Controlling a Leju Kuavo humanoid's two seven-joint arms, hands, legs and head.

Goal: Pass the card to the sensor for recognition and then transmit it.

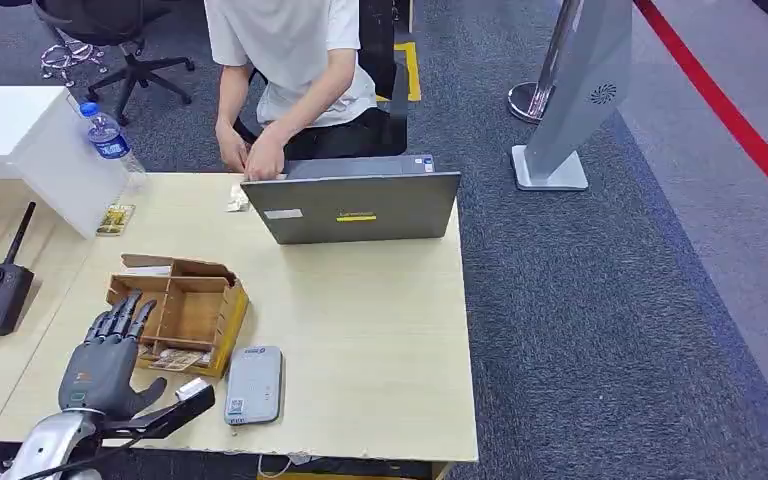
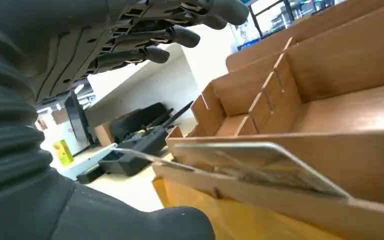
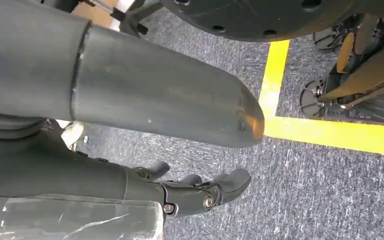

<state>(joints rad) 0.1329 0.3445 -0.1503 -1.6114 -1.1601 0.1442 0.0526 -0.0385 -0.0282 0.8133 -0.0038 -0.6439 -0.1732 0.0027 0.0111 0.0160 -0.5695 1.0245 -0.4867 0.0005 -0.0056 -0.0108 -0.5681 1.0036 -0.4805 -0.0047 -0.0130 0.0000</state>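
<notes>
Wooden organiser box point(image 1: 195, 310) on the table point(image 1: 380, 330), card point(image 1: 175, 359) not yet picked up.
Nothing of the task looks done: lifting the card, showing it to the grey sensor point(image 1: 254, 385) just beside the box, and handing it on all remain. My left hand point(image 1: 108, 355) hovers over the box, fingers spread, holding nothing; the card lies in the box's nearest compartment, just beside my fingertips. My right hand point(image 3: 200, 192) hangs over the floor, open, empty.

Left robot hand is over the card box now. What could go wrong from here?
1. The card leans at a tilt in the wooden box's front compartment; the left robot hand's spread fingers may fail to pinch it.
2. The light box might get shoved toward the card reader beside it.
</notes>
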